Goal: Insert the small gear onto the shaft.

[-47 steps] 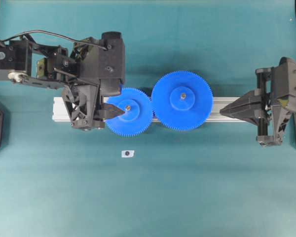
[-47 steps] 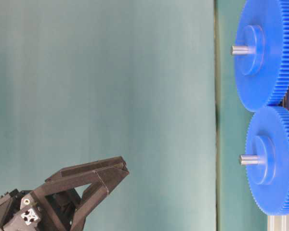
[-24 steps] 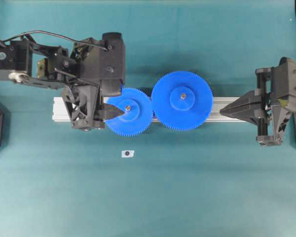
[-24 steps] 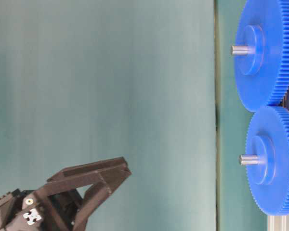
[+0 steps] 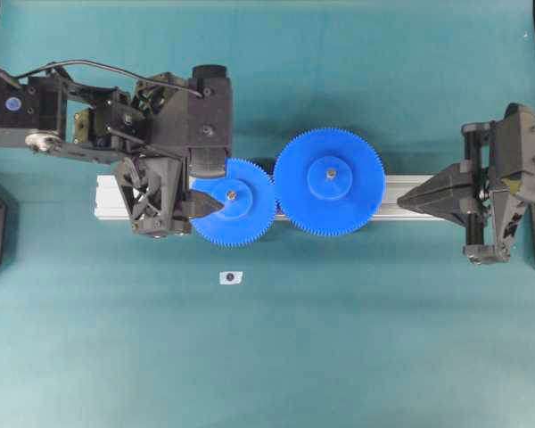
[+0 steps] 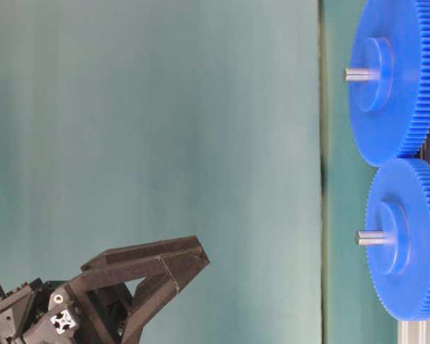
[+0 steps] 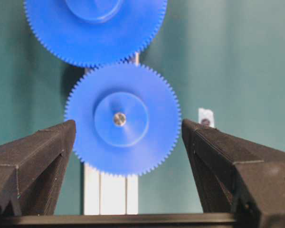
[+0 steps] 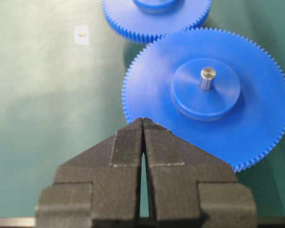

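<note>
The small gear (image 5: pixel 246 216), blue and fine-toothed, sits on the rail with the shaft (image 5: pixel 231 193) poking up through its raised hub; the pin shows clearly in the table-level view (image 6: pixel 368 238). Its teeth meet the larger blue gear (image 5: pixel 329 182). My left gripper (image 7: pixel 127 124) is open wide, its fingers either side of the small gear and apart from it. The table-level view shows the left gripper (image 6: pixel 192 256) well off the gear's face. My right gripper (image 8: pixel 143 121) is shut on nothing, its tip at the larger gear's rim over the rail's right end (image 5: pixel 399 203).
The ribbed aluminium rail (image 5: pixel 107 192) runs left to right under both gears. The larger gear has its own steel pin (image 8: pixel 207 78). A small white tag with a dark dot (image 5: pixel 231 277) lies on the green mat in front of the small gear.
The left arm has shifted slightly, its open gripper edging closer to the small gear in the table-level view. Both gears and the right arm have stayed put.
</note>
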{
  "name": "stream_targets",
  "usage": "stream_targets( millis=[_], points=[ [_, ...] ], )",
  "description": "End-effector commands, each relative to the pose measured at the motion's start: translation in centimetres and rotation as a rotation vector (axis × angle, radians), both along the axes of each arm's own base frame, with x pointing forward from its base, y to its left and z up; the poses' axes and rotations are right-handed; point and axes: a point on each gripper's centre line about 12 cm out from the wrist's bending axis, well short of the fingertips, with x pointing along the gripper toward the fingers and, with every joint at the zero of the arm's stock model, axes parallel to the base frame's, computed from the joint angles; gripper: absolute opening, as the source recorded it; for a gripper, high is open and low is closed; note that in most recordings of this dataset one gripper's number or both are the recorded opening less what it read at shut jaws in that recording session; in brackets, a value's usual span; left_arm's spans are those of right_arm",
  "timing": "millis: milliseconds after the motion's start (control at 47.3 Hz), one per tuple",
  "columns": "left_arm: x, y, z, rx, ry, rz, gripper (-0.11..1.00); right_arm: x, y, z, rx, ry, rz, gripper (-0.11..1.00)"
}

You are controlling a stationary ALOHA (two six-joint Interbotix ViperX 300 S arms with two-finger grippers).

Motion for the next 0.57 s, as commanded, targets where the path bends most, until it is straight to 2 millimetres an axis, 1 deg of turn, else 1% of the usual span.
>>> stream_targets(
  millis=[0, 550],
  points=[
    [-0.02, -0.10, 1.06, 0.003, -0.026, -0.003, 0.85, 0.25, -0.05, 0.56, 0.008, -0.023, -0.007, 0.03],
    [-0.12, -0.16, 0.90, 0.000, -0.005, -0.002, 0.85, 0.28, -0.02, 0.61, 0.008, -0.025, -0.005, 0.03]
  ],
)
